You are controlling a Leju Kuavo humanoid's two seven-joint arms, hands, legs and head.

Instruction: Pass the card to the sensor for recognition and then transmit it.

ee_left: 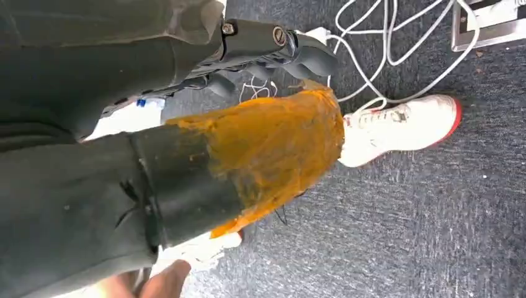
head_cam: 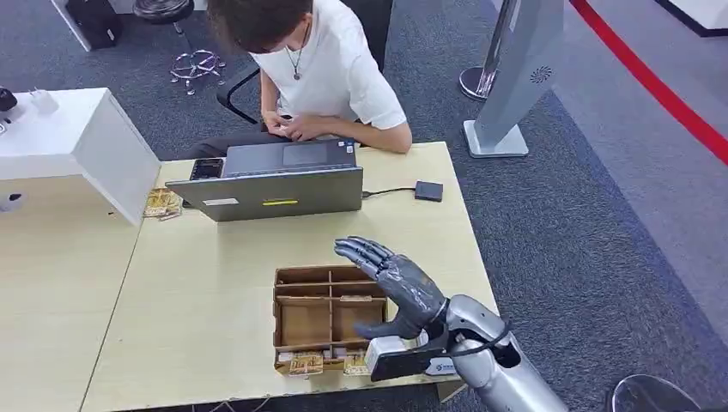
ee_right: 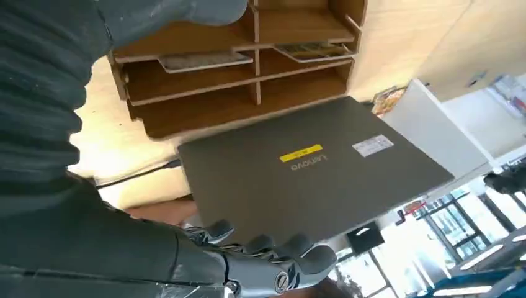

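A brown wooden box (head_cam: 303,324) with several compartments stands near the table's front edge. Patterned cards (head_cam: 306,364) stand in its front slots, and two cards (ee_right: 197,60) lie in compartments in the right wrist view. My right hand (head_cam: 395,287) hovers over the box's right side, fingers spread and thumb apart, holding nothing. Its fingers (ee_right: 267,273) reach toward the laptop in the right wrist view. A small black sensor (head_cam: 428,190) lies on the table's far right, wired to the laptop. My left hand (ee_left: 273,53) hangs beside my body above the floor, its fingers loose and holding nothing.
A grey laptop (head_cam: 275,193) stands open across the table's middle, and a person (head_cam: 322,69) sits behind it with hands near it. More cards (head_cam: 161,202) lie by a white cabinet (head_cam: 77,142) at the left. Someone's white shoe (ee_left: 397,127) and cables (ee_left: 384,43) are on the floor.
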